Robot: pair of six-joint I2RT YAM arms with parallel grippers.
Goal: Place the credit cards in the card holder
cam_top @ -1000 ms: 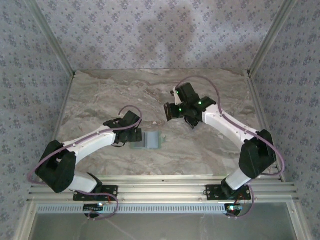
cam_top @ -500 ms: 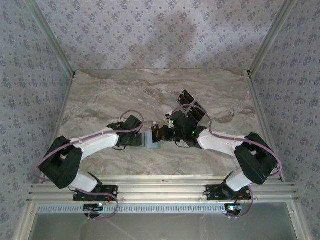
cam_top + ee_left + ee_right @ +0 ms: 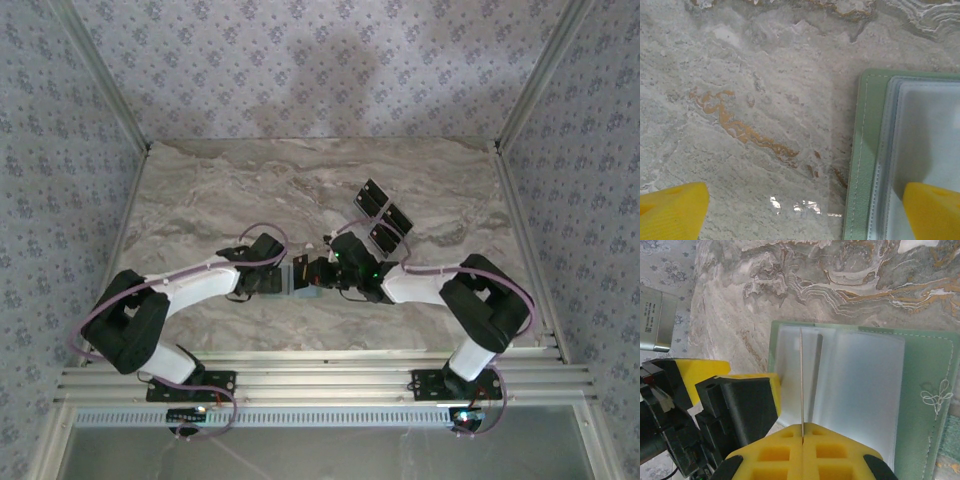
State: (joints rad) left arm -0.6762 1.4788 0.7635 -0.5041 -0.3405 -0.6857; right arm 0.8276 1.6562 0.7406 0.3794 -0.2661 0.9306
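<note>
The card holder [image 3: 920,370] lies open on the marble table [image 3: 200,190], at about 6 o'clock from the table's middle and between the two grippers. Its pale green cover faces down and its clear sleeves [image 3: 865,380] face up. A small stitched flower mark [image 3: 932,392] sits on the cover toward the 3 o'clock edge of the right wrist view.

The right gripper [image 3: 802,432] comes in from the holder's 3 o'clock side in the top view. Its yellow fingers are pinched together on a thin card [image 3: 802,375], seen edge-on and standing upright over the sleeves near the holder's fold.

The left gripper [image 3: 802,212] is at the holder's 9 o'clock side, jaws spread wide and holding nothing. One fingertip is over bare marble and the other over the sleeve by the holder's green edge; I cannot tell whether it presses down.

Three dark credit cards [image 3: 397,218] lie flat in a short row at 1 o'clock from the holder, apart from both grippers.
</note>
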